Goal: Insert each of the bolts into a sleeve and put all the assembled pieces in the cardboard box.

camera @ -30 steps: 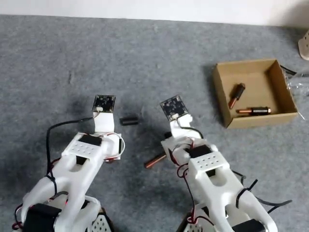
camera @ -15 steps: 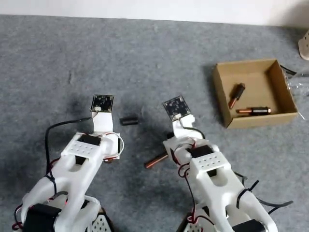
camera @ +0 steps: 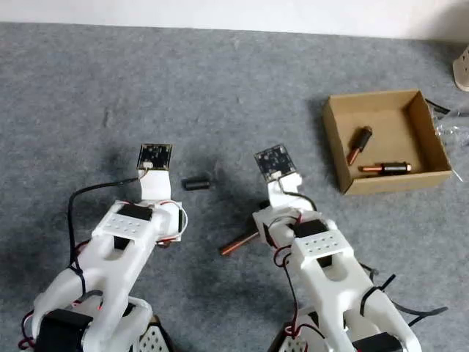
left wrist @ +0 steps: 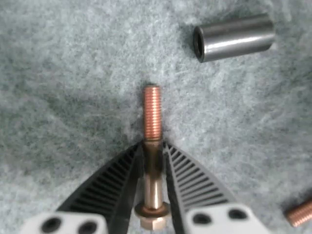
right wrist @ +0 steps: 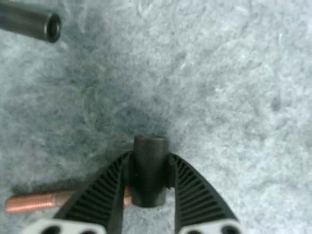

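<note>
I count four bolts and four sleeves. One held bolt is in the left gripper, whose jaws are pressed on its shank; the threaded end sticks out past the tips and the head sits back between the fingers. One held sleeve is in the right gripper, pinched from both sides with its open end forward. One loose sleeve lies on the mat between the two wrists, and one loose bolt lies just at 9 o'clock of the right arm. The other two bolts are already inside sleeves: these two pieces lie in the box, apart from each other. The box stands at 2 o'clock on the mat, near the right edge and well apart from both arms. From 9 to 12 o'clock the grey mat runs wide up to a pale strip at the far edge. The left arm comes from 6 o'clock and leans toward 1 o'clock. The right arm leans toward 11 o'clock. Both wrists are bent down over the mat.
</note>
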